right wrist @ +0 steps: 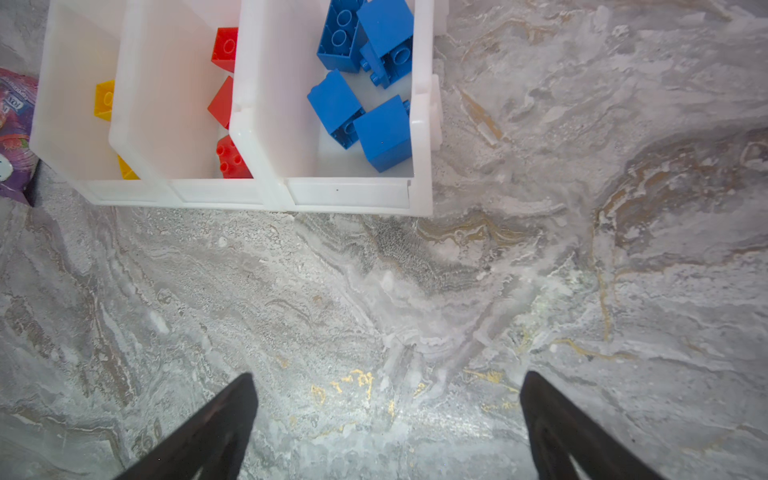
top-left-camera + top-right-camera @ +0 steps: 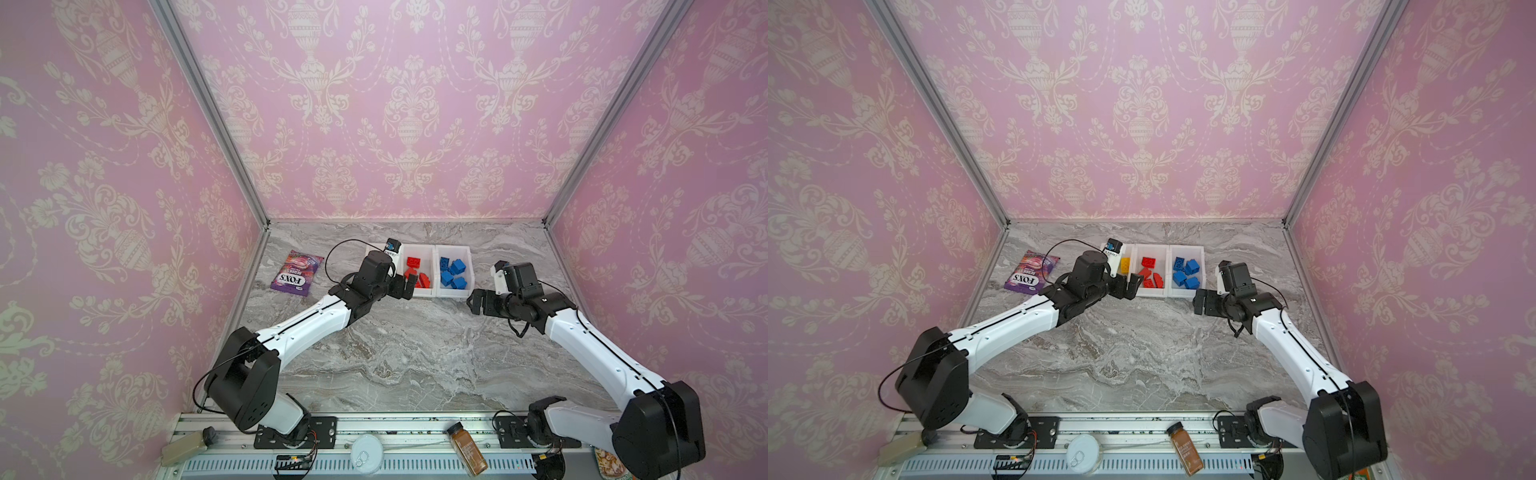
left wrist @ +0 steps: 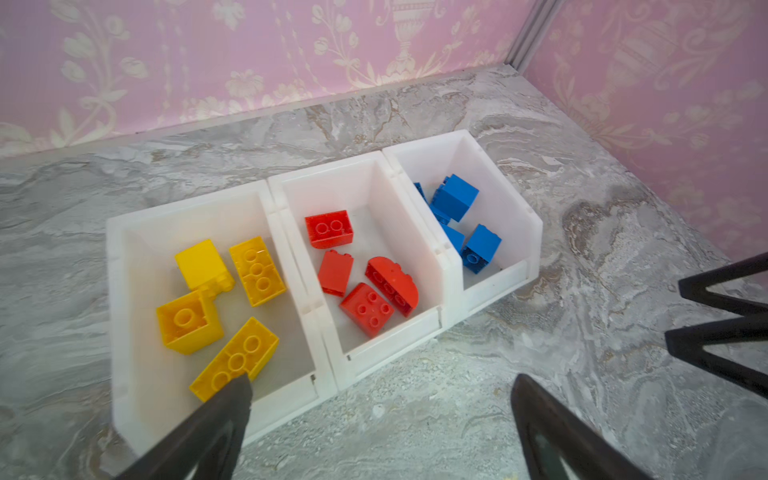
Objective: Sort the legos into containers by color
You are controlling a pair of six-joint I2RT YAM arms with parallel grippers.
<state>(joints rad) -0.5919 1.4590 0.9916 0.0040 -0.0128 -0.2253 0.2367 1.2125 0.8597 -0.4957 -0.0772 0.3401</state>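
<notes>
every chunky studded plastic brick i can spot sits inside the three white plastic open-top bins, joined in a row at the far middle of the grey marble-look desk. four yellow bricks are in the left bin, the red bricks in the middle one and the blue bricks piled up in the right one.

the left gripper hangs over the near edge of the row, roughly where the left and middle bins meet. its black fingers are spread wide with nothing between them. in the left wrist view one fingertip overlaps the nearest oblong yellow brick, can't tell if it actually touches.

the right gripper is over bare desk just near and right of the blue bin, fingers wide apart too, holding nothing.

a purple fox's candy bag lies flat on the desk left of the bins, a bit apart. a brown spice jar lies tipped on the metal rail at the near edge.
</notes>
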